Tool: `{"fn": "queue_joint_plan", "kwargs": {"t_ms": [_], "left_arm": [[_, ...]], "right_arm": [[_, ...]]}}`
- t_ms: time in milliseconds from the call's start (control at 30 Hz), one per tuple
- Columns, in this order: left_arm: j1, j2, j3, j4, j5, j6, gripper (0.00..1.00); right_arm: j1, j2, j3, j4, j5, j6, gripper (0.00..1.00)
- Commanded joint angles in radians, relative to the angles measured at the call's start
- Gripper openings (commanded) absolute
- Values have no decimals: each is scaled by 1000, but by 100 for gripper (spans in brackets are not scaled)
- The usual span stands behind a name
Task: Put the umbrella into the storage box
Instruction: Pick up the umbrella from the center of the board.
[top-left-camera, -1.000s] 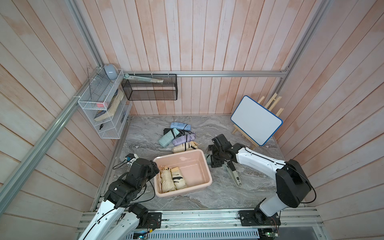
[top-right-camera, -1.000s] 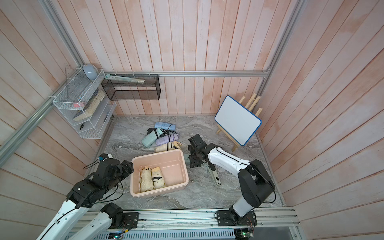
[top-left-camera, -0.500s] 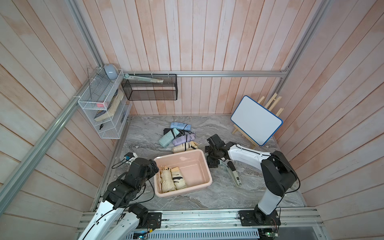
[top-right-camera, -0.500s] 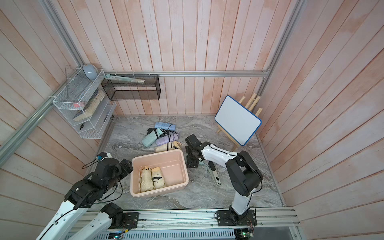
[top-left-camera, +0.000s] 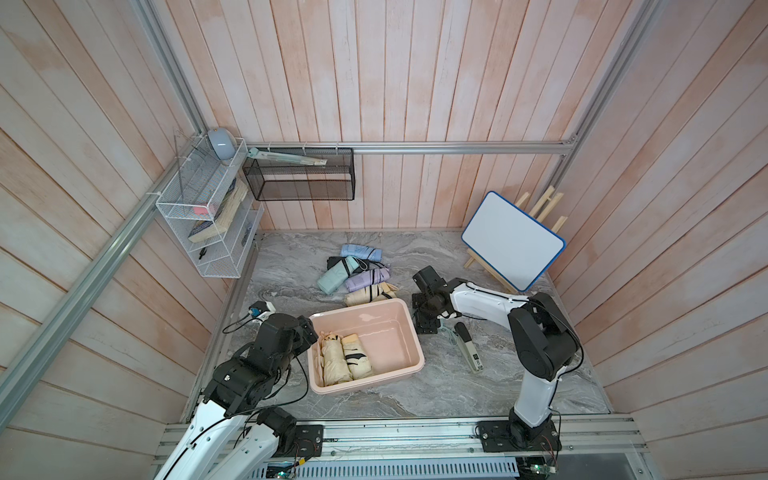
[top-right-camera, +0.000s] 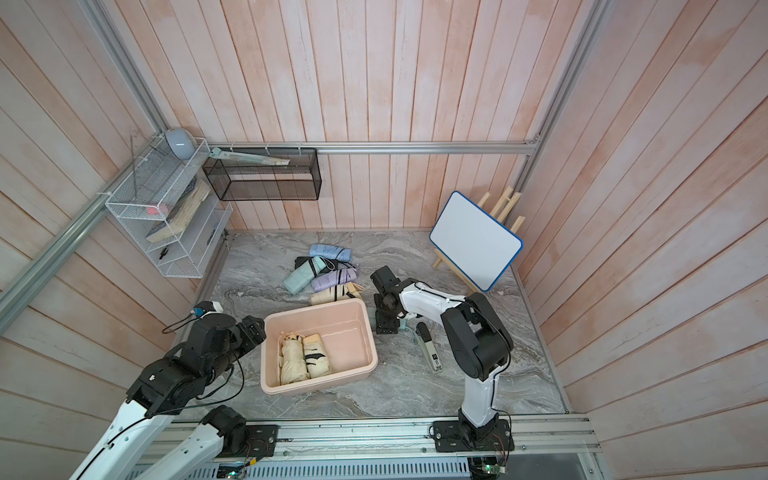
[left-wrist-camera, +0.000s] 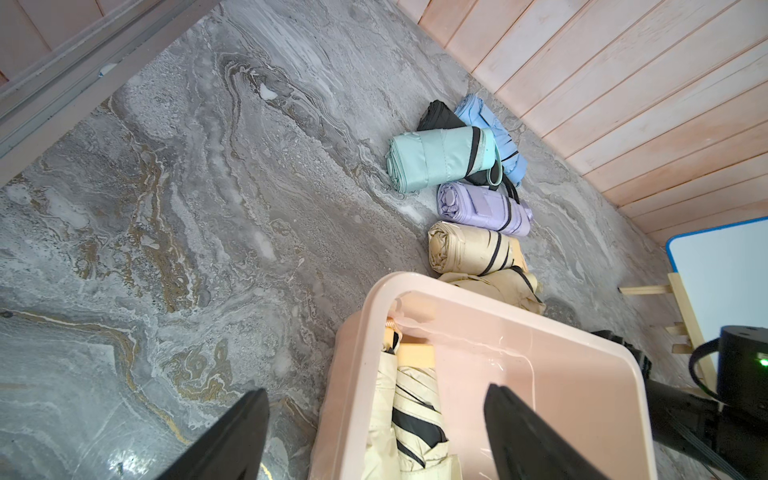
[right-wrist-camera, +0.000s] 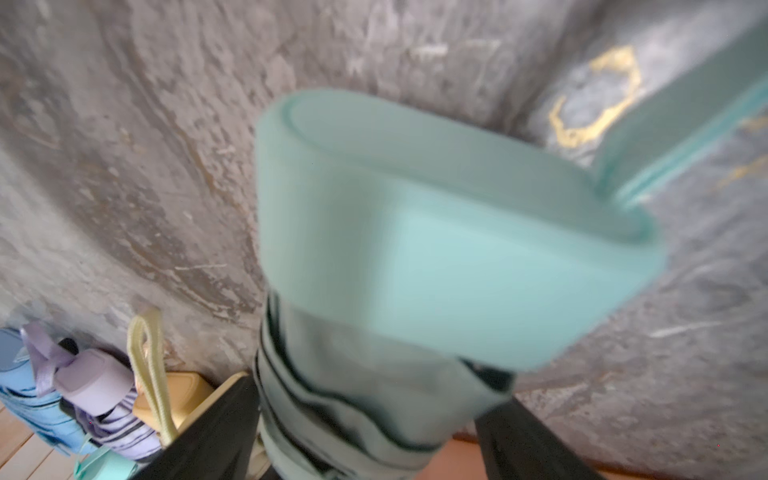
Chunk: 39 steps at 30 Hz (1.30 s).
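The right hand is closing on the mint umbrella. Its black fingers stand open on both sides of the folded canopy, and the blocky handle points at the desk. In both top views the hand hangs just beside the right wall of the storage box. The left hand hovers over the box's left rim, jaws wide apart. Two cream umbrellas lie inside.

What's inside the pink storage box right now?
In the storage box, two cream folded umbrellas, one with black markings, lie side by side at one end; the remaining floor shows bare. Anything beneath them is hidden.
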Motion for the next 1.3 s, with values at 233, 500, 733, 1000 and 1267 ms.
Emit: {"fn": "queue_joint_plan", "kwargs": {"t_ms": [233,500,733,1000,1267], "left_arm": [[4,24,40,22,-32,43,87],[4,32,51,27,-28,57,87],[5,35,55,28,-31,69,87],[4,28,49,23,-33,66,87],[5,4,27,-1,-17,30,88]], "right_arm": [[-22,74,36,-54,2,77,65],[-21,61,58,-70,50,24,51],[-20,-47,28,-92,185,-36,39],[-15,-214,-50,-107,321,-106,31],[-5,-381,-41,-210,507,-256,27]]}}
